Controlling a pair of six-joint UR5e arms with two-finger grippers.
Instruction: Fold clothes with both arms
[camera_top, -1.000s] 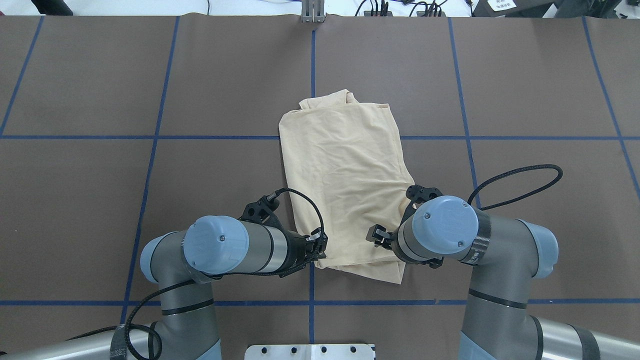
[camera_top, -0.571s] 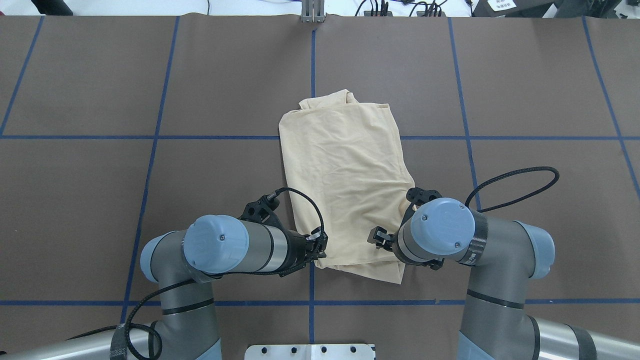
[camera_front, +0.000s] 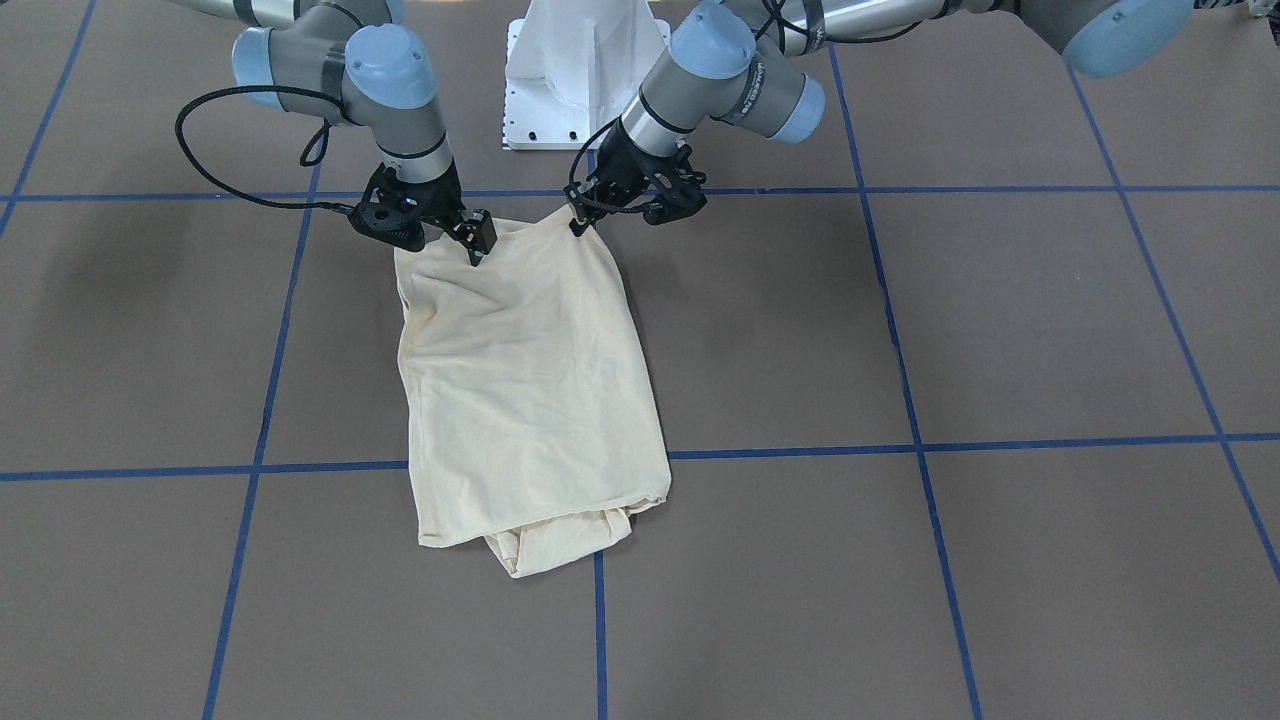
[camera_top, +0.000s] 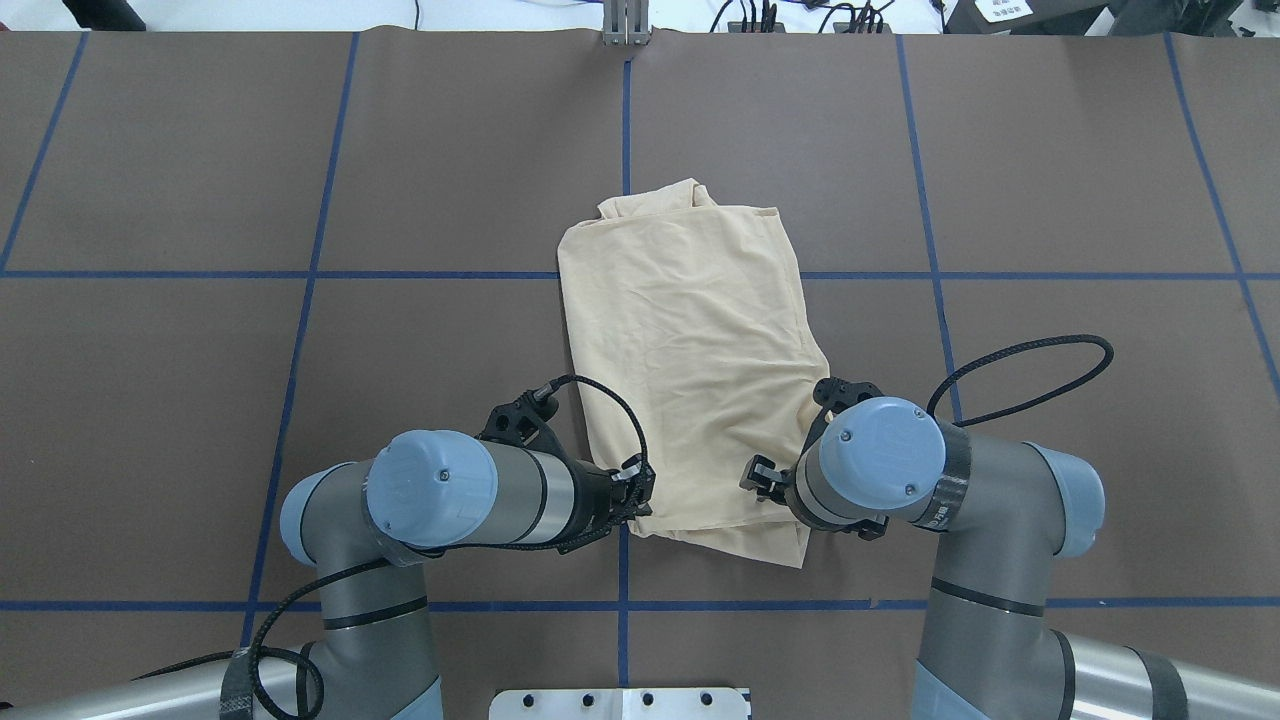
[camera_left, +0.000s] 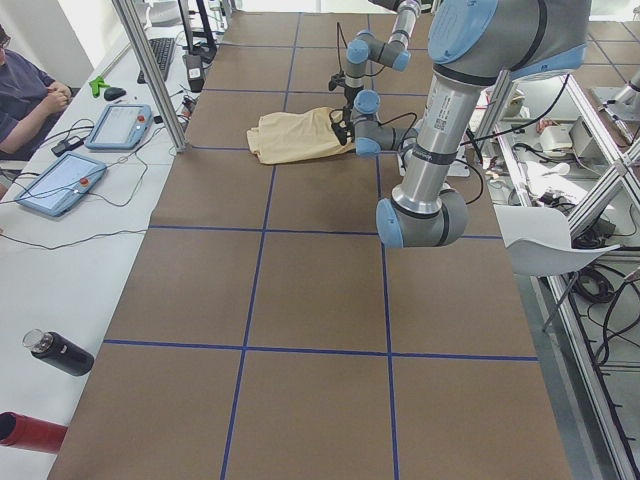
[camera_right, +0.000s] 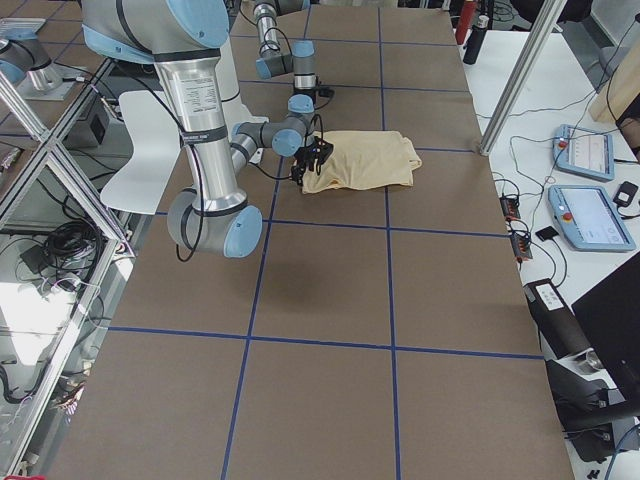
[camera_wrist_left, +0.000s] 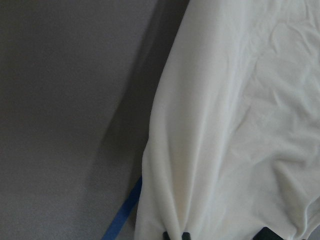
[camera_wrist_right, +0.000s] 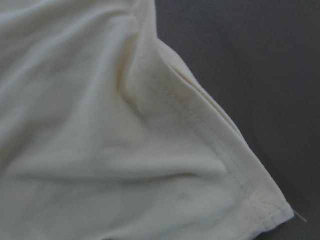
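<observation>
Looking from overhead: the left gripper (camera_top: 638, 492), lower centre, is pinched onto the bottom-left corner of the cream shirt (camera_top: 690, 330). The shirt lies folded mid-frame on the brown bench (camera_top: 180, 400). The right gripper (camera_top: 757, 478) is still open at its bottom-right edge.

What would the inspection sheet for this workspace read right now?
Surface: brown mat with blue tape grid.
Job's things: cream shirt, folded lengthwise, spare cloth poking out at the far end.
Clutter: nothing seen on the mat.
Pincers: left pincer pinches the shirt's near corner; right pincer at the other near corner, grip unclear.
Cables: black cable loops free at each wrist.
Surroundings: tablets, dark bottle, seated person alongside.
</observation>
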